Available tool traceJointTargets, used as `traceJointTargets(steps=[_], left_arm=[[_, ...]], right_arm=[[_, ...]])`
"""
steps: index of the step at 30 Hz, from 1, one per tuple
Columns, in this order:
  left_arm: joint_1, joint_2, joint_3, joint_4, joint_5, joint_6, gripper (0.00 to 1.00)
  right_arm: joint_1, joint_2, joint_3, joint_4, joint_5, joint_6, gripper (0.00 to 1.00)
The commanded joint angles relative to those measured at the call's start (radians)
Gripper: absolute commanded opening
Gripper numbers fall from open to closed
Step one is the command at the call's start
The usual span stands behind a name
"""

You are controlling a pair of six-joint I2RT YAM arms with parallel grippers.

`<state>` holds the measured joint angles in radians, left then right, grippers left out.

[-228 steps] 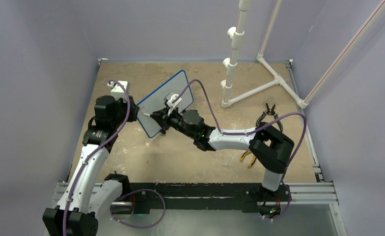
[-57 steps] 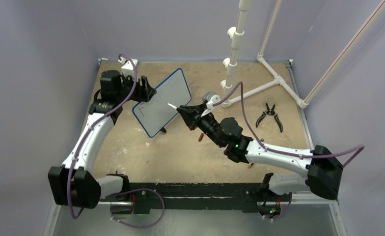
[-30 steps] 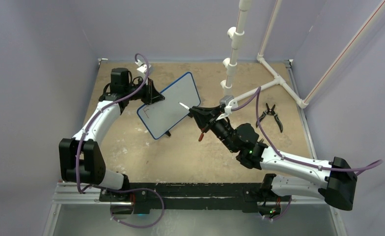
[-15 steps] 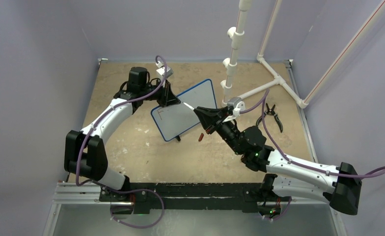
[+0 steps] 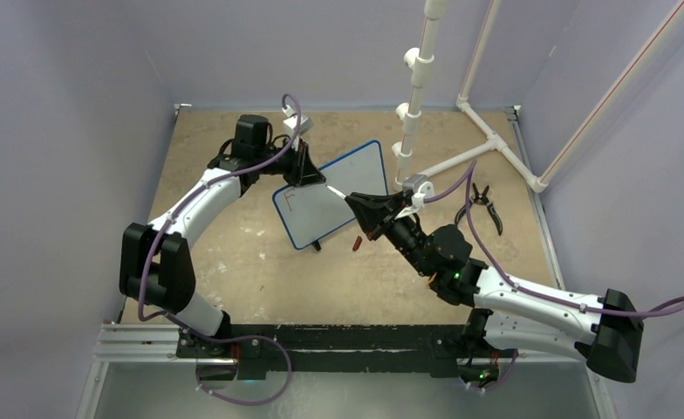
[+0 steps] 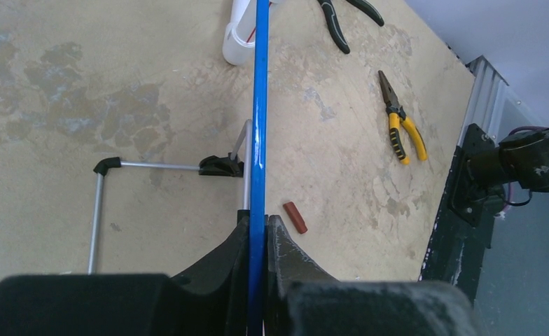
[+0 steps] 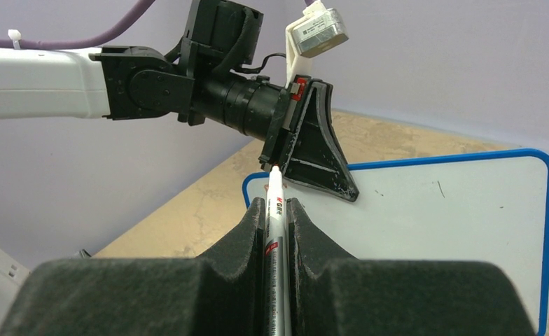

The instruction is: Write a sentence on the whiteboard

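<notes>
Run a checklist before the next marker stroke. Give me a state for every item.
1. Hold on the whiteboard: ok, the left gripper is shut on its blue edge.
2. Hold on the marker: ok, the right gripper is shut on it.
3. Cap off: ok, a red cap lies on the table.
4. Room to write: ok, the whiteboard's face is almost all blank.
5. Marker tip touching the whiteboard: cannot tell.
6. Tip clear of the left gripper: cannot tell; they look close in the right wrist view.
</notes>
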<state>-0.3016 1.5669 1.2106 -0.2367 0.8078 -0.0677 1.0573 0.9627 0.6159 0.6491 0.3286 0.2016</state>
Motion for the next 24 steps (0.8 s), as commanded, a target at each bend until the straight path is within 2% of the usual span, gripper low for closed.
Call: traceJointTargets(steps=[1,3,6,10,14,17,21,24], left_arm=[[-0.027,0.033,-0.01,-0.134,-0.028,0.004,0.15],[-0.027,-0.002,-0.012,-0.141,-0.052,0.022,0.22],[-0.026,-0.052,-0.025,-0.142,-0.099,0.039,0.26],[-0.01,-0.108,-0.052,-0.126,-0.12,0.039,0.44],[0.018,-0.156,-0.074,-0.085,-0.113,0.024,0.54],[0.055,-0.193,-0.09,-0.045,-0.103,0.004,0.57],[0.116,-0.244,-0.137,0.028,-0.054,-0.041,0.58],[0.129,-0.264,-0.151,0.016,-0.048,-0.024,0.57]], right_arm=[[-0.005,-0.037,-0.008,0.006,0.012,0.002,0.0],[-0.005,-0.055,-0.017,0.002,0.002,0.001,0.0],[-0.005,-0.069,-0.023,-0.011,-0.008,0.002,0.0],[-0.005,-0.07,-0.021,-0.043,-0.04,0.009,0.0],[-0.013,-0.072,-0.059,-0.004,-0.083,-0.005,0.0],[-0.052,-0.049,-0.082,0.042,-0.172,-0.003,0.0],[-0.189,0.001,-0.114,0.12,-0.39,0.045,0.0],[-0.212,0.047,-0.099,0.136,-0.448,0.023,0.0]])
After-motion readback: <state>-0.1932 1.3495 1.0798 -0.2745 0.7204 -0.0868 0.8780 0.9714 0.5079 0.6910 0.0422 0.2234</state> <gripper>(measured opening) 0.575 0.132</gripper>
